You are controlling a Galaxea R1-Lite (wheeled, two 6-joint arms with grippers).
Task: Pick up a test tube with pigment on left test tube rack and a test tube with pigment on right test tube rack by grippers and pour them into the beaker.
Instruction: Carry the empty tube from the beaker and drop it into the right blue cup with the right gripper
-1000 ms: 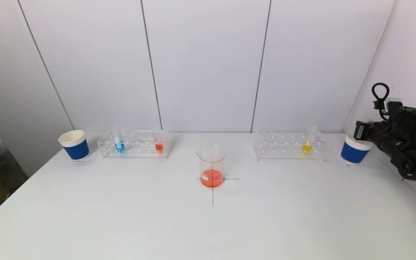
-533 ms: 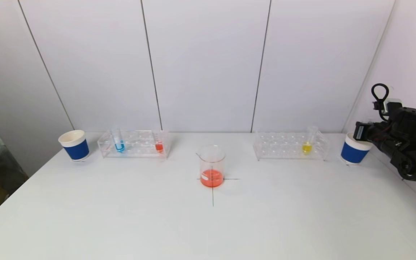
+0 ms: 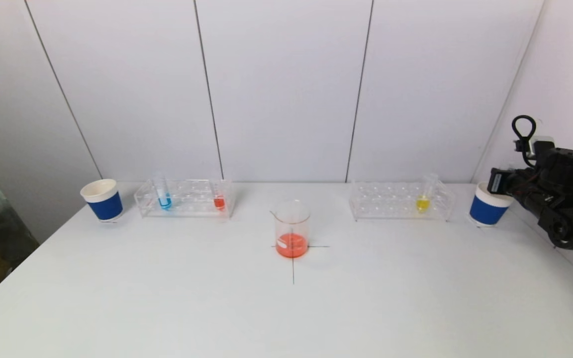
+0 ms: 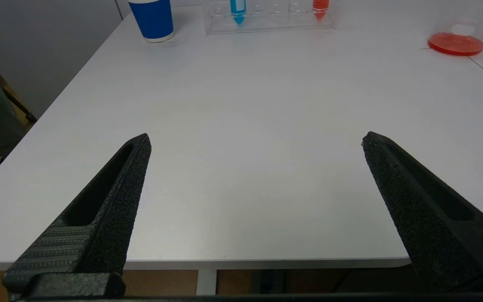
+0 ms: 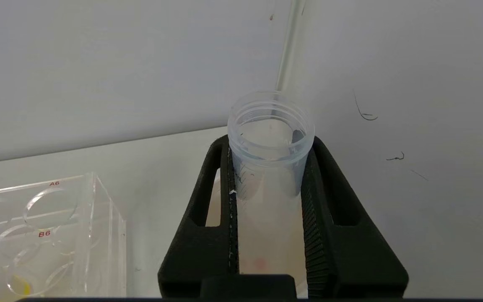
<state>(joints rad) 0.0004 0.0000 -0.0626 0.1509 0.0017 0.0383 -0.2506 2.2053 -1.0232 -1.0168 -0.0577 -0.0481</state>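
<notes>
My right gripper (image 5: pixel 270 142) is shut on a clear test tube (image 5: pixel 270 167), which looks almost empty with a faint red trace low inside. It hangs over the right blue cup (image 3: pixel 488 209) at the table's far right, where the head view shows my right gripper (image 3: pixel 496 181). The beaker (image 3: pixel 292 228) at the centre holds orange-red liquid. The left test tube rack (image 3: pixel 184 199) carries a blue tube (image 3: pixel 163 194) and a red tube (image 3: pixel 219 199). The right test tube rack (image 3: pixel 398 201) keeps a yellow tube (image 3: pixel 423 199). My left gripper (image 4: pixel 256 136) is open and empty over the table's near edge.
A second blue cup (image 3: pixel 102 200) stands left of the left rack. A black cross is marked on the table under the beaker. The wall corner rises close behind the right cup. The right rack's end (image 5: pixel 36 218) lies beside my right gripper.
</notes>
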